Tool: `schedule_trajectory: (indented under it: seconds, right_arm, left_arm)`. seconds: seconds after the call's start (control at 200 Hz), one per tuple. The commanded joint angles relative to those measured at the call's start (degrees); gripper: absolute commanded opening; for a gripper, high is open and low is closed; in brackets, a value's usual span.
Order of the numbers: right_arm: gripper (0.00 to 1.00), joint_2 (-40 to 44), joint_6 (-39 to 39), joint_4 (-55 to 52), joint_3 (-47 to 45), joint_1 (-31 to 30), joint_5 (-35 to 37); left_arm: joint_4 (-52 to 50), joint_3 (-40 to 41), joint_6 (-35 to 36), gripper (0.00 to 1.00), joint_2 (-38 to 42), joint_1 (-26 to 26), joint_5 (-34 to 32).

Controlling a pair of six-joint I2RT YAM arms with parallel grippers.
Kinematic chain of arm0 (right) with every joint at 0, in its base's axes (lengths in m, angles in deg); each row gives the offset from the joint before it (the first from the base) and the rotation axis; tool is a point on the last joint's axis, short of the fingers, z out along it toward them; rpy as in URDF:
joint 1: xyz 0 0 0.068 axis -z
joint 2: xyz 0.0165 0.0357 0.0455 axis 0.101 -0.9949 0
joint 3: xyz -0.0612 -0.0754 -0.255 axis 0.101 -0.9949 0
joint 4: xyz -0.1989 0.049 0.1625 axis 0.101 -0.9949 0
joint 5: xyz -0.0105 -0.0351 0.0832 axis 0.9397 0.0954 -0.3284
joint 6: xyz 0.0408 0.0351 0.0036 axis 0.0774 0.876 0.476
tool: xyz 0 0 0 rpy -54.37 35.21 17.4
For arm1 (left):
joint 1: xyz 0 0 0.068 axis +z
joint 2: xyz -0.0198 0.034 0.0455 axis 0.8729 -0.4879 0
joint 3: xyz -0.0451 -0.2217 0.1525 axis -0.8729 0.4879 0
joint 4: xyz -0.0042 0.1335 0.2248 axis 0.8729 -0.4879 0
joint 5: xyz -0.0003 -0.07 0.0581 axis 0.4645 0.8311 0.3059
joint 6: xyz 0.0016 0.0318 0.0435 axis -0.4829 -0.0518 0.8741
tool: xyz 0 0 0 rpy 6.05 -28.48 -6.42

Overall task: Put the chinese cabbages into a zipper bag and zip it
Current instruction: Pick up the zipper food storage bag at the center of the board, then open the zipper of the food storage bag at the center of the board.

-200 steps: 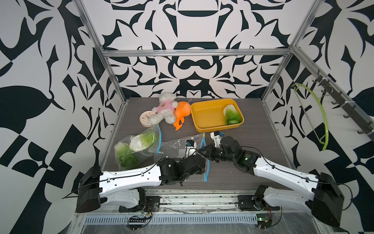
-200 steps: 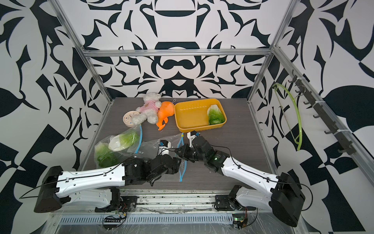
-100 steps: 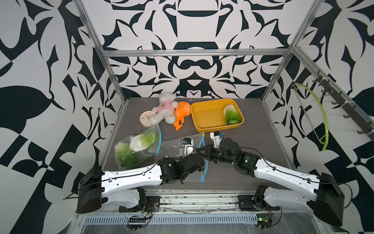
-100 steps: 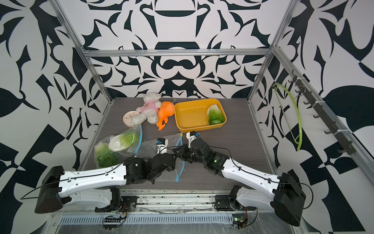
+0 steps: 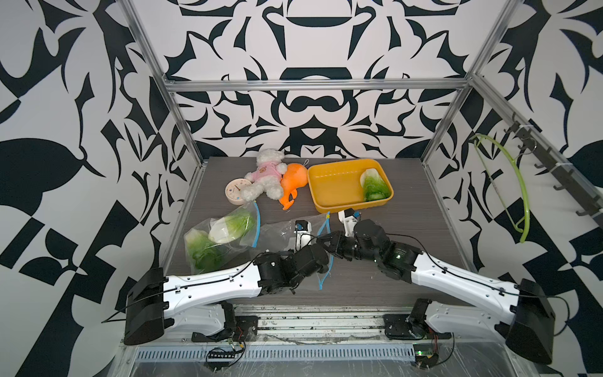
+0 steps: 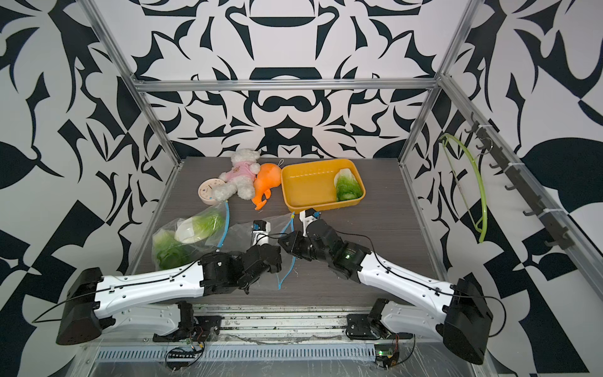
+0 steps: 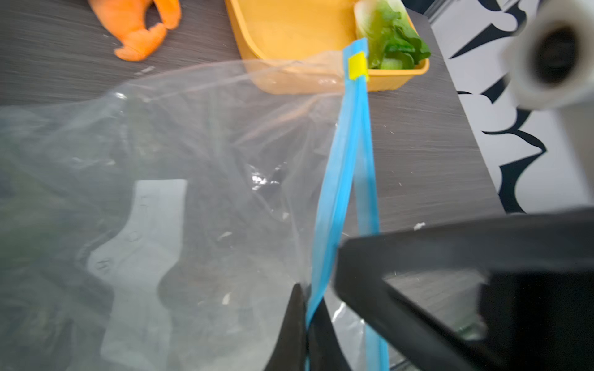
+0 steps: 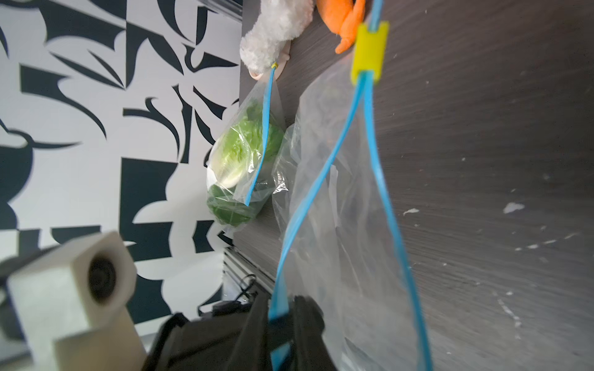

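Observation:
One chinese cabbage (image 5: 373,186) lies in the yellow tray (image 5: 332,192). Two more chinese cabbages (image 5: 233,225) (image 5: 202,251) sit inside a zipper bag (image 5: 222,241) at the left. A second, empty zipper bag (image 5: 280,228) lies mid-table with its blue zip strip parted and its yellow slider (image 8: 369,54) at the far end. My left gripper (image 7: 305,308) (image 5: 326,261) is shut on one blue strip. My right gripper (image 8: 283,318) (image 5: 321,241) straddles the same strip close by, jaws slightly apart.
A white teddy bear (image 5: 264,173), an orange plush toy (image 5: 292,182) and a round clock (image 5: 235,192) lie at the back left. The tray stands just behind the empty bag's slider. A green hanger (image 5: 518,196) hangs on the right wall.
My left jaws have closed onto the blue strip. My right jaws, shut before, have parted a little. Both arms stay almost in place.

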Motion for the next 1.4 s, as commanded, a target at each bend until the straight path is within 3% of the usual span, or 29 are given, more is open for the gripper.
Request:
schedule_trajectory:
  seconds: [0.0,0.205,0.395,0.725,1.075,1.395]
  right_arm:
    - [0.31,3.65,-11.07,-15.98,9.87,-0.38,4.25]
    - [0.51,4.12,-18.88,-35.98,17.22,-0.35,13.48]
    - [0.57,-2.83,-22.36,-35.99,19.86,-0.36,9.75]
    - [0.52,-8.05,-20.77,-26.14,15.84,0.59,7.11]
    - [0.46,-4.09,-22.38,-35.83,15.85,1.54,18.55]
    - [0.47,-5.85,-23.59,-31.92,18.41,1.47,13.99]
  left_arm:
    - [-3.71,0.67,1.13,0.03,2.25,0.62,-2.03]
    - [-3.65,0.62,2.52,0.02,3.97,1.01,-1.64]
    - [-4.14,-1.44,4.49,0.02,3.20,1.30,-1.47]
    - [-7.52,-5.50,8.76,0.00,3.77,2.06,-2.13]
    - [-21.57,-19.06,18.50,0.00,3.98,2.95,-10.01]
    - [-19.10,-18.39,19.51,0.00,1.98,3.30,-6.72]
